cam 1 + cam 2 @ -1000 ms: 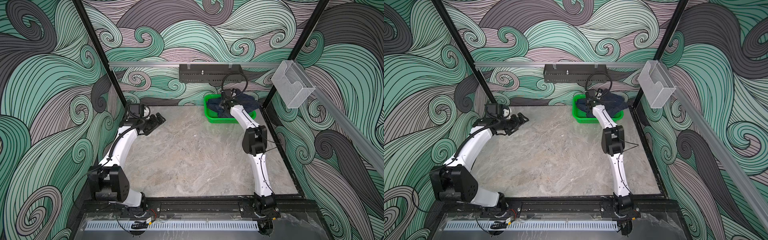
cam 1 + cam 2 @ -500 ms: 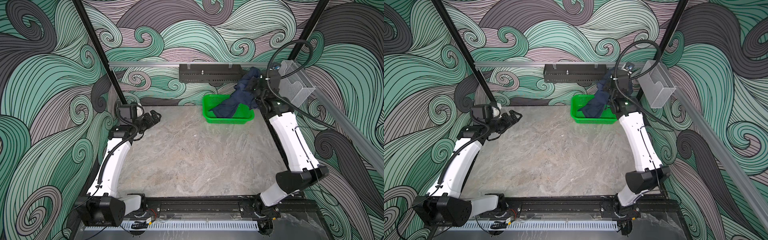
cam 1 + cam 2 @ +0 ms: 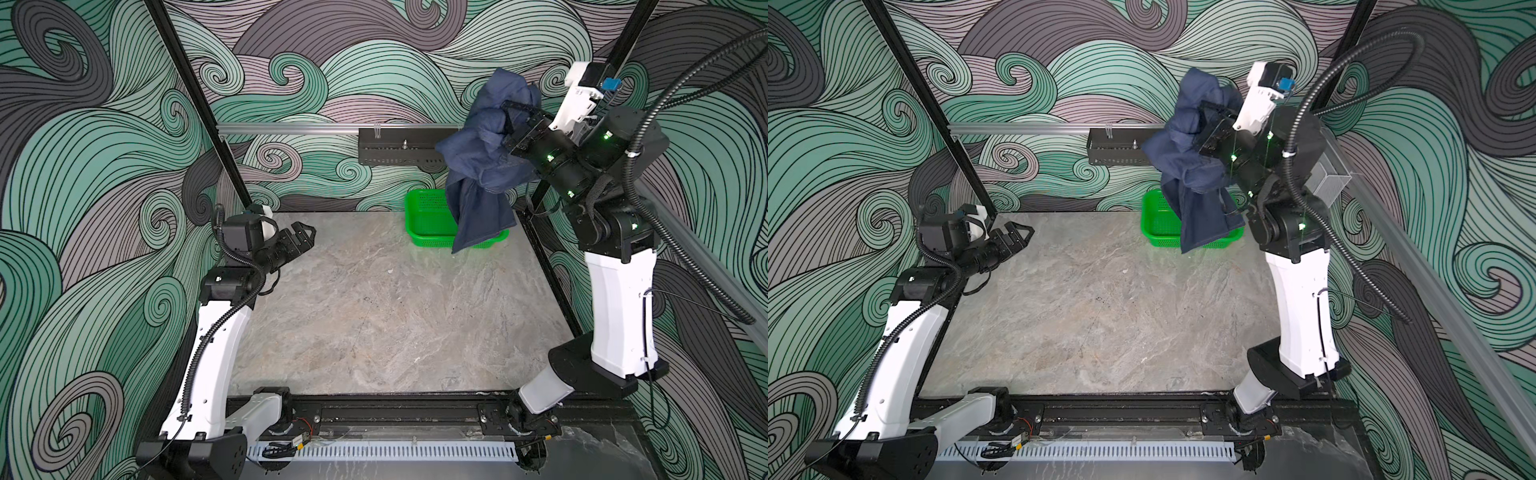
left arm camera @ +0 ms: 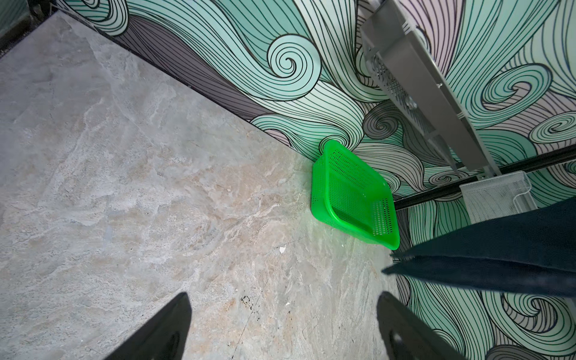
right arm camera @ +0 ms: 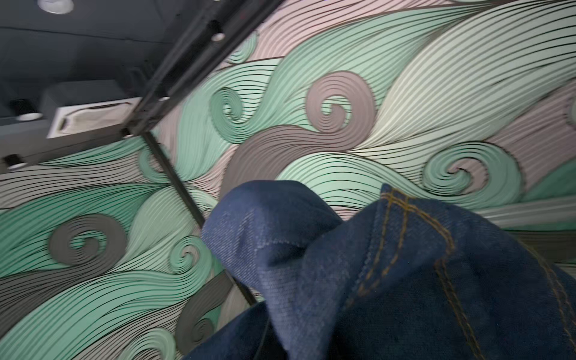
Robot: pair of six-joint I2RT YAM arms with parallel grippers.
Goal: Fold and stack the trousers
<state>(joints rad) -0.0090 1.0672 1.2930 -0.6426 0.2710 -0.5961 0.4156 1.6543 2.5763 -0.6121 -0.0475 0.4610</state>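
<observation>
Closest to the camera, a black rail (image 3: 395, 415) runs along the front edge, and both arms stand on it. Past the rail lies the gray stone table (image 3: 374, 311).

On the left side of the table, the left gripper (image 3: 307, 237) hangs well above the top, near the left wall. Its jaws are wide apart and hold nothing. In the left wrist view the left gripper's two black fingers (image 4: 162, 330) stand far from each other, with bare table between them.

On the right side, the right arm reaches up high. The right gripper (image 3: 508, 122) is up in the air near the back wall, and its jaws are pinched together on the trousers (image 3: 478, 166). The trousers are dark blue and bunched up around the gripper. One long part hangs straight down from it. In the right wrist view the cloth shows orange stitching (image 5: 405, 212).

Under the hanging trousers sits a green basket (image 3: 428, 208) in the far right corner of the table, next to the back wall. In both top views the bottom end of the trousers covers the near right part of the basket. I cannot tell if the cloth touches the basket.

Farther back, a black shelf (image 3: 395, 151) with small holes is fixed on the back wall, beside the trousers. A see-through box (image 3: 1329, 183) sits on the right wall, behind the right arm.
</observation>
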